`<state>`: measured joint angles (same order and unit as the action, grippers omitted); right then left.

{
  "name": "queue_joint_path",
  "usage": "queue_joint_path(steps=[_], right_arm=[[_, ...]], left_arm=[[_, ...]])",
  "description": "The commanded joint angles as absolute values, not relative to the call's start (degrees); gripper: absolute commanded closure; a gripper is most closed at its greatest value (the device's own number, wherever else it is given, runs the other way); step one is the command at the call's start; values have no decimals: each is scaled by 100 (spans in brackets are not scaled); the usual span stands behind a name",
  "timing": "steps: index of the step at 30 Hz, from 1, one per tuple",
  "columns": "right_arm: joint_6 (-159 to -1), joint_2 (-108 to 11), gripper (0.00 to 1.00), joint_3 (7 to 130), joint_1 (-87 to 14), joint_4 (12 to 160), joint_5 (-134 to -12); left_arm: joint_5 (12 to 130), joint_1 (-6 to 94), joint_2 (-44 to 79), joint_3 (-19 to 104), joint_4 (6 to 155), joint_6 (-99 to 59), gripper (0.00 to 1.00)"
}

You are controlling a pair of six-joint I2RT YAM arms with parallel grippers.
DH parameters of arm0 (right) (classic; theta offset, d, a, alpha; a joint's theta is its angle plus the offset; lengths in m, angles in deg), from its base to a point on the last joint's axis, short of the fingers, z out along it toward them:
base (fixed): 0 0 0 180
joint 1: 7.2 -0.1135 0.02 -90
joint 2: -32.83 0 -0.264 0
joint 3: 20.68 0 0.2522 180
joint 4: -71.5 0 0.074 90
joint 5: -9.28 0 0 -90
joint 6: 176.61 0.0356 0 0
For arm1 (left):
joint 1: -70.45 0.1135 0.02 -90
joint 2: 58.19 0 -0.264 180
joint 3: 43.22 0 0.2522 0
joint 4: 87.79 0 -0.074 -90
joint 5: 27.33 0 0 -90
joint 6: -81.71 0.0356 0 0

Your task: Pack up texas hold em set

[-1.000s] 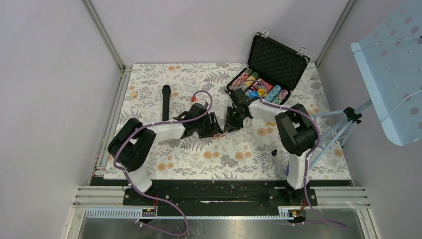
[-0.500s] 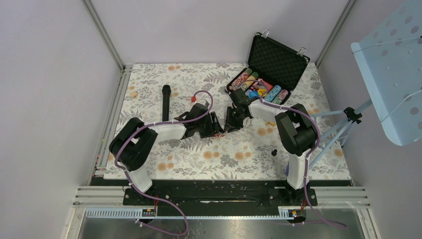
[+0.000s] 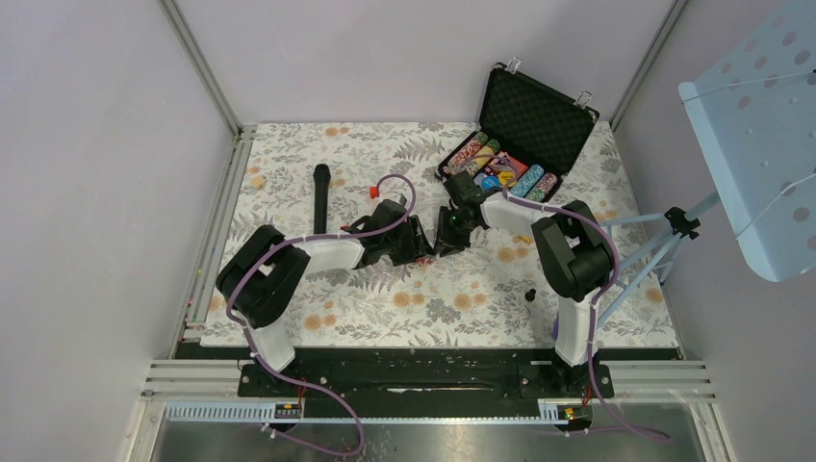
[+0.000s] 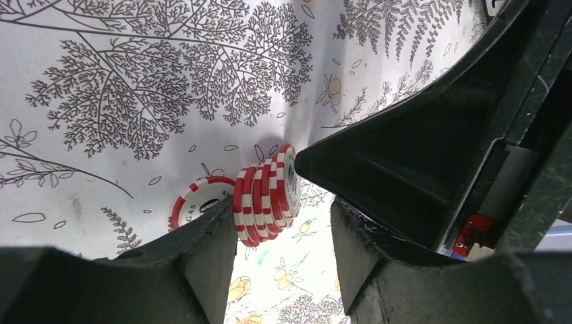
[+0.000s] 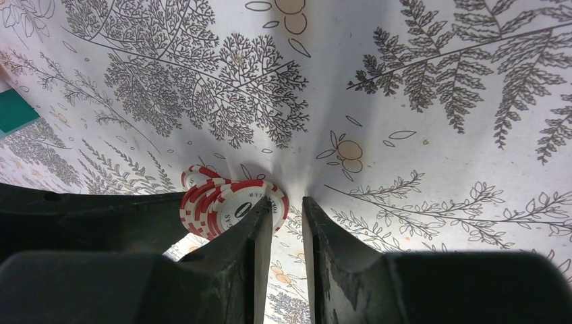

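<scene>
Several red-and-white striped poker chips stand on edge on the floral cloth, and one more lies flat beside them. My left gripper is open; the chips lean against its left fingertip and the tip of my right gripper. In the right wrist view the chips sit just outside the left finger. My right gripper is nearly shut, with nothing between its jaws. In the top view both grippers meet mid-table. The open black case holds rows of chips.
A black microphone lies behind my left arm, with a small red block next to it. A teal block shows at the left edge of the right wrist view. A small black object and a tripod are at the right.
My left arm has pushed a little to the right, closing on my right gripper. The red chips seen below the grippers from above are still partly in view.
</scene>
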<state>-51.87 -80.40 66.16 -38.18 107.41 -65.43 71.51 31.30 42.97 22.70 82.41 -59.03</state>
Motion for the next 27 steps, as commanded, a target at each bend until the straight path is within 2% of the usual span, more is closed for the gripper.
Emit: queue_joint_path(steps=[1, 18, 27], right_arm=[[-5138, -8184, 69, 6481, -3927, 10834, -6443], [-5136, -8172, 69, 6471, -3926, 10837, -6472], [-5146, -8172, 69, 6471, -3926, 10842, -6479]], left_arm=[[6912, 3049, 4463, 2398, 8302, -5960, 49], [6406, 2935, 4655, 2672, 7966, -5805, 63], [6304, 2901, 4687, 2728, 7872, -5729, 87]])
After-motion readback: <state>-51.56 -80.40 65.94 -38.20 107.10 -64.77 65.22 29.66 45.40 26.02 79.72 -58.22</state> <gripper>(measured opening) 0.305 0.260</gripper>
